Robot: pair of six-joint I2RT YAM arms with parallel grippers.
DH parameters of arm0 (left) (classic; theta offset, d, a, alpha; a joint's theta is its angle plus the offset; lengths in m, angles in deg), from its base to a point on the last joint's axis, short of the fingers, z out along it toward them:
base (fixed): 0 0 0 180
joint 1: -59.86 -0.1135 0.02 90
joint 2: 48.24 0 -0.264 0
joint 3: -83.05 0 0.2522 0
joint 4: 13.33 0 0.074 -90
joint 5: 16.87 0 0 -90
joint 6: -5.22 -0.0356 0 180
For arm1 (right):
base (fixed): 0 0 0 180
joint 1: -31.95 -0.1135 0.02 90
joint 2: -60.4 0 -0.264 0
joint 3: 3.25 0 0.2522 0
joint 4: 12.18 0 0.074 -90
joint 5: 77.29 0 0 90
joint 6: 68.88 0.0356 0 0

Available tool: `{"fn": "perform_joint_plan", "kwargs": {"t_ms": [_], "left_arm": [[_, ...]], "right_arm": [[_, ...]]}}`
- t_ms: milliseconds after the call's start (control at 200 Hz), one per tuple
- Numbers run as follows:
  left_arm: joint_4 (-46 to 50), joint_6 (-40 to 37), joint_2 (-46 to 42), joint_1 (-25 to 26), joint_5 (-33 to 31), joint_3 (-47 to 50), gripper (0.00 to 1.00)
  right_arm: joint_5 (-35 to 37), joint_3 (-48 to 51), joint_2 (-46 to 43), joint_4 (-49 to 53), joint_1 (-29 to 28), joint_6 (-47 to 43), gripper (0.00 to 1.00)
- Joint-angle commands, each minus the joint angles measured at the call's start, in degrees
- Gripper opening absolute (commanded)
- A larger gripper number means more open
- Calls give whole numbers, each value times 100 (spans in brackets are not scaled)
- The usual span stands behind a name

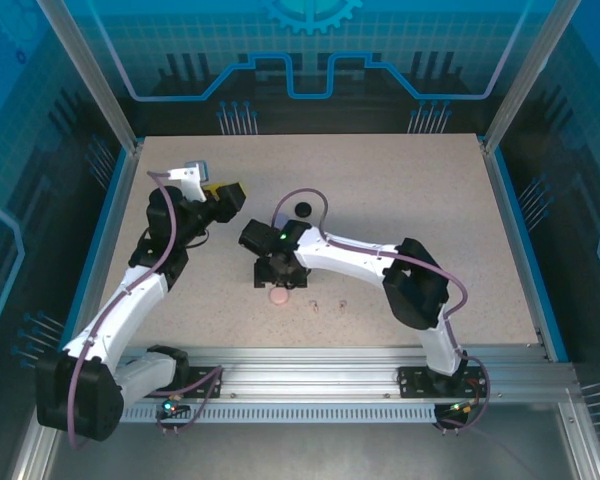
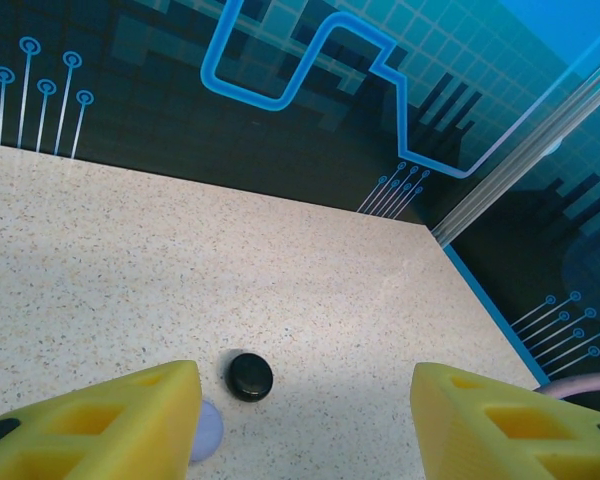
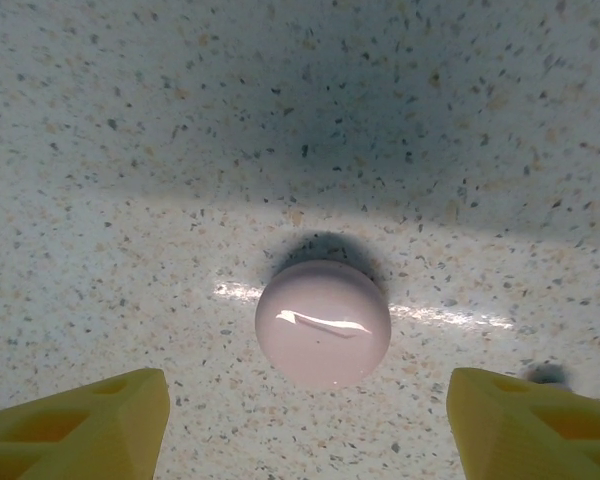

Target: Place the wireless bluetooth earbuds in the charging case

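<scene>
Speckle runs all over the bench [image 1: 400, 200], a pale stone-look sheet flecked with dark and tan grains, matte but for a thin streak of glare in my right wrist view. My right claw [image 1: 276, 275] points down at the middle of the overhead picture. In its own camera the right claw [image 3: 308, 415] is released, and its yellow fingers [image 3: 90, 425], blocky with hollow cut-outs, sit wide apart in the two lower corners. Between and just above them lies the pink case [image 3: 323, 322], a smooth glossy dome, closed, round, resting on the bench and touching neither finger. Overhead, the same pink case [image 1: 278, 296] sits just below that claw, and the earbuds [image 1: 315, 303] are two tiny pale specks on the bare bench just to its right, too small for me to tell their shape. A small dark smudge [image 3: 547, 374] at the right of the wrist view is too blurred to name. My left claw [image 1: 223, 195] is at upper left, also released [image 2: 305, 405]. Beyond its fingers lies the black case [image 2: 250, 376], a shiny round pebble, with a lavender disc [image 2: 206, 430] half hidden behind the left finger.
</scene>
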Motion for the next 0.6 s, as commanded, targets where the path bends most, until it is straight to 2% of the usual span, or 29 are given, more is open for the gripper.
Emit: {"fn": "perform_joint_plan", "kwargs": {"t_ms": [0,595], "left_arm": [[-164,51,-19,-41,-158,-126,60],[-248,47,-100,-40,-254,-52,60]], "right_arm": [[69,-142,249,178,-71,459,75],[-83,-508,964,340,-142,616,72]]}}
